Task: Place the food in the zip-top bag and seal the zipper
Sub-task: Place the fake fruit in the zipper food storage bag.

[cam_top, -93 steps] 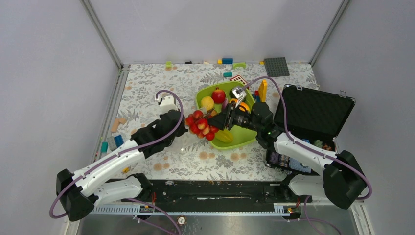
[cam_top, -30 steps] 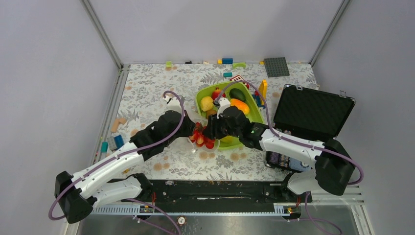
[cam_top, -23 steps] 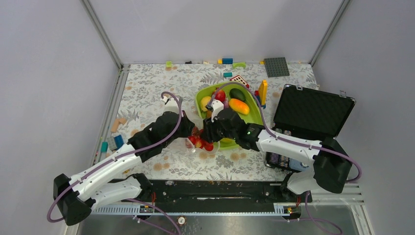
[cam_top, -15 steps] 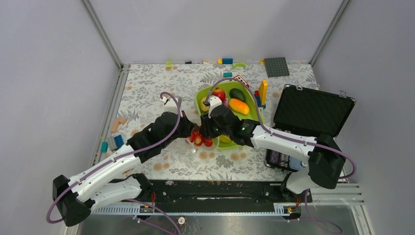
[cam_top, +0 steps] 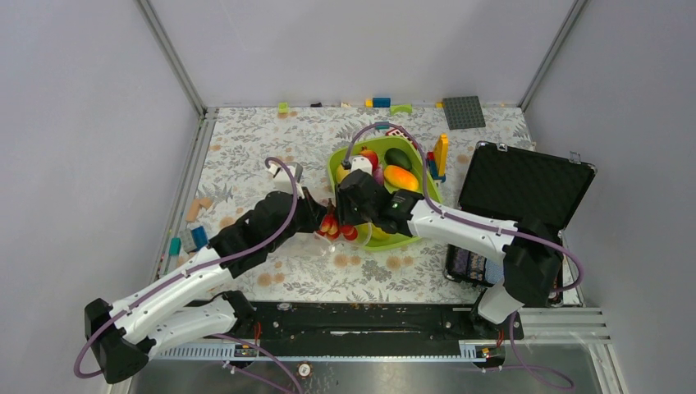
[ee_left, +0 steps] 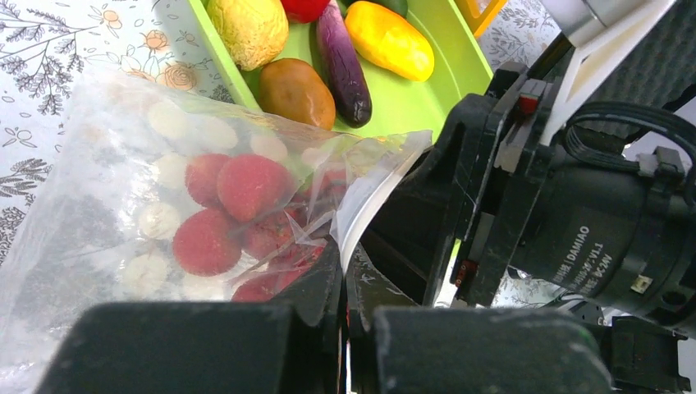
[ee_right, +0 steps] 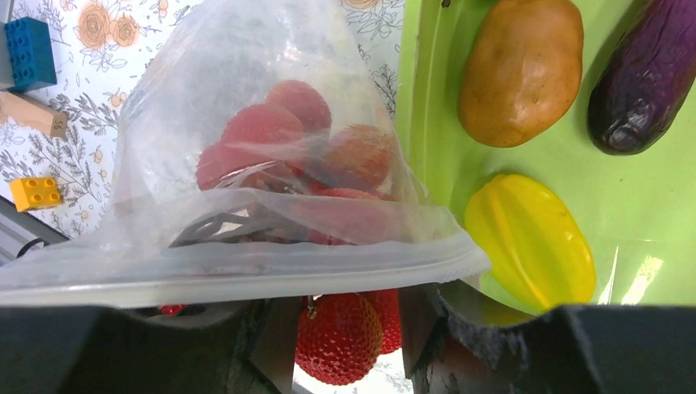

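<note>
- Though mostly inside the bag (ee_right: 246, 74), sits clenched in the right gripper (ee_right: 336, 316) — grape bunch (ee_right: 338, 345).
- Pinches the bag's mouth edge, clamped shut, beside the tray (ee_left: 427, 86) — left gripper (ee_left: 343, 275).

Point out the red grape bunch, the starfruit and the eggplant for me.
red grape bunch (ee_right: 341, 336), right wrist view, on the lowest bare berry.
starfruit (ee_right: 529, 238), right wrist view, middle of its yellow ridged body.
eggplant (ee_left: 343, 66), left wrist view, middle of its purple body.
</note>
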Controlling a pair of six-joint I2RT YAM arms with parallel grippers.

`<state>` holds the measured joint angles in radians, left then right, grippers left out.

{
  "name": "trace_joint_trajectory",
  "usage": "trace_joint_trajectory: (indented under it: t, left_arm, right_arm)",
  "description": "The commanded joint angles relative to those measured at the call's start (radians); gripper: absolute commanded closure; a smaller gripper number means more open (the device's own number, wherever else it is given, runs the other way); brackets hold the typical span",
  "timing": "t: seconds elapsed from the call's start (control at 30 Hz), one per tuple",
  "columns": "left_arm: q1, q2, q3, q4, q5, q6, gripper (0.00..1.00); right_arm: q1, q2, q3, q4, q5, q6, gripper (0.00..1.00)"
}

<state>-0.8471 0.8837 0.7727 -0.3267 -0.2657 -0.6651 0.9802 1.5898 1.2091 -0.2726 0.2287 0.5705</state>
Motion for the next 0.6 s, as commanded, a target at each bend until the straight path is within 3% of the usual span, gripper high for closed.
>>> trace_joint_trajectory:
  t: [0.0, 0.17, 0.3, 0.5, 0.57]
  left_arm:
    - [-0.006, -0.010, -0.004, 0.057, -0.032, -0.029, 1.00]
    - [-0.006, 0.000, 0.000, 0.044, -0.063, -0.040, 1.00]
    - [-0.005, -0.007, 0.000, 0.023, -0.095, -0.058, 1.00]
    - [-0.006, -0.031, -0.001, 0.005, -0.126, -0.060, 1.00]
    - [-0.005, -0.040, -0.002, 0.003, -0.136, -0.060, 1.00]
  right_arm:
    - [0.021, -0.005, 0.033, 0.015, 0.005, 0.011, 0.83]
    - [0.024, -0.054, -0.017, 0.132, -0.135, -0.036, 0.57]
    - [0.023, -0.095, -0.030, 0.151, -0.152, -0.092, 0.29]
    - [0.022, -0.187, -0.114, 0.279, -0.169, -0.167, 0.02]
    - [0.021, -0.227, -0.153, 0.342, -0.170, -0.180, 0.00]
